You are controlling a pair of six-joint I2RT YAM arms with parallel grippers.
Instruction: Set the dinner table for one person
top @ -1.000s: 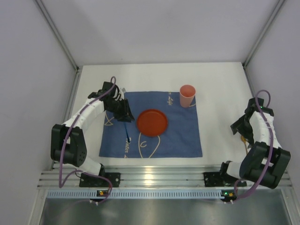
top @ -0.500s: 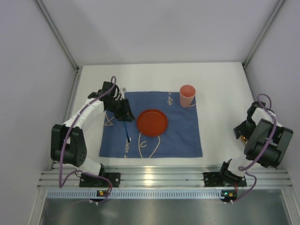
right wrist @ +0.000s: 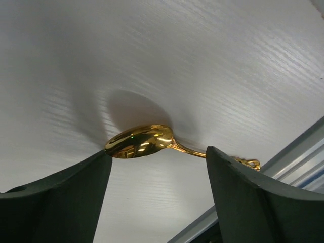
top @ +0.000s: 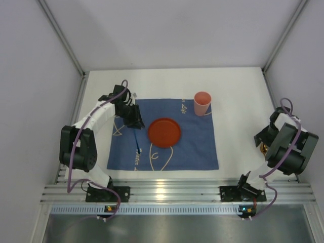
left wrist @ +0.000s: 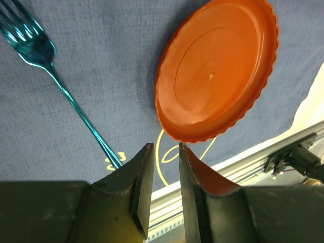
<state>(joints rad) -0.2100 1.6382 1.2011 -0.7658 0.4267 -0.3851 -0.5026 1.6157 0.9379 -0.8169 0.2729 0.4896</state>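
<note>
- Fork (left wrist: 66, 96): tines cut off by the picture's edge; handle end hidden behind the left gripper (left wrist: 165, 148).
- Spoon (right wrist: 139, 142): handle partly hidden behind the right gripper (right wrist: 158, 152); overhead, almost wholly under the right arm (top: 286, 147).

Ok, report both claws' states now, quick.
Left claw: narrowly open, holding nothing.
Right claw: wide open around the gold spoon, not gripping it.

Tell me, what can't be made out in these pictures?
- Fork: handle end hidden behind the left claw, left wrist view.
- Spoon: handle partly behind the right claw, right wrist view; in the top view, almost all under the right arm.
- Cup: inside too small, top view.
</note>
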